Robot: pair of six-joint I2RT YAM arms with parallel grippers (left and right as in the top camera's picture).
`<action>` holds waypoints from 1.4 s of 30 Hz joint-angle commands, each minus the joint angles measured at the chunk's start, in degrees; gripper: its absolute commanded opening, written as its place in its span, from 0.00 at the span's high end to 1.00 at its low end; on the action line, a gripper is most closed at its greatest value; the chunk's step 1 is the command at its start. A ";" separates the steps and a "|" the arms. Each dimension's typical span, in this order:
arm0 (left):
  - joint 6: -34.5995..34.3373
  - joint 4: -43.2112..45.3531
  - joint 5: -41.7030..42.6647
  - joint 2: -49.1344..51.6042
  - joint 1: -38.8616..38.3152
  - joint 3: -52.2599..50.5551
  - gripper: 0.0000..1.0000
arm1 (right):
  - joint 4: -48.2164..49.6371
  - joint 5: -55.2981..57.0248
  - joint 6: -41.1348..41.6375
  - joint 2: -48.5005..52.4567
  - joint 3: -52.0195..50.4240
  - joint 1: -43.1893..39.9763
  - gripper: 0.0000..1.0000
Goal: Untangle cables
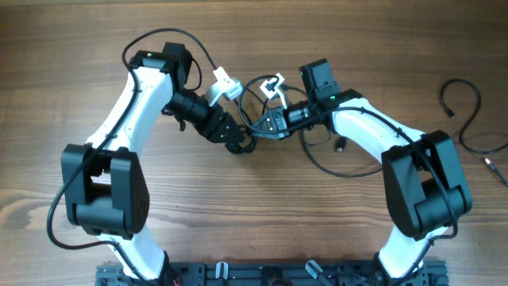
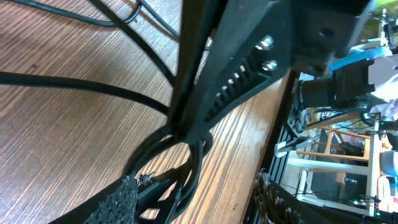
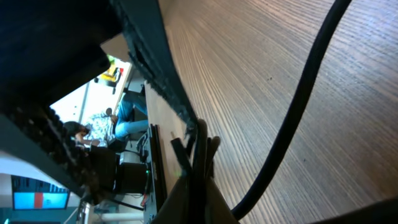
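The cables (image 1: 255, 121) form a black tangle at the table's middle, between both grippers. My right gripper (image 1: 267, 125) is shut on a few strands; in the right wrist view (image 3: 194, 183) they run out of its closed tips, and one thick strand (image 3: 298, 106) curves past. My left gripper (image 1: 240, 144) is open just left of it; in the left wrist view (image 2: 199, 202) its padded fingers stand wide apart around a loop of cable (image 2: 177, 158) held above the wood. One strand loops under the right arm with a small plug (image 1: 340, 146).
A separate loose black cable (image 1: 468, 119) curls at the far right, with a small plug (image 1: 490, 164) near the edge. White camera mounts on the grippers hang above the tangle. The arm bases stand at the front edge.
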 commanded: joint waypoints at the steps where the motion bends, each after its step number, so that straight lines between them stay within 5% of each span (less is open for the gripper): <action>1: 0.90 0.42 -1.84 0.72 0.35 0.00 0.36 | -0.42 -7.48 -3.56 -1.51 0.15 0.15 0.96; 9: 0.87 1.07 -2.58 0.72 0.33 0.00 0.38 | -0.98 -10.71 -4.81 -1.51 0.15 0.22 0.96; 15: 0.87 1.07 -2.58 0.72 0.33 0.00 0.76 | -1.14 -10.71 -4.83 -1.51 0.15 0.26 0.96; 22: 0.87 1.07 -2.56 0.72 0.33 0.00 0.96 | -1.14 -9.35 -4.79 -1.51 0.15 0.26 0.96; 25: 0.87 1.09 -2.56 0.72 0.33 0.00 0.96 | -1.11 -9.35 -4.72 -1.51 0.15 0.26 0.95; 34: -0.26 1.79 -2.60 0.72 0.35 0.00 0.96 | -1.11 9.14 7.08 -1.51 0.15 0.26 0.67; 42: -8.70 6.10 -3.43 0.72 0.35 0.00 0.96 | 3.50 5.14 14.75 -1.53 0.15 0.20 0.72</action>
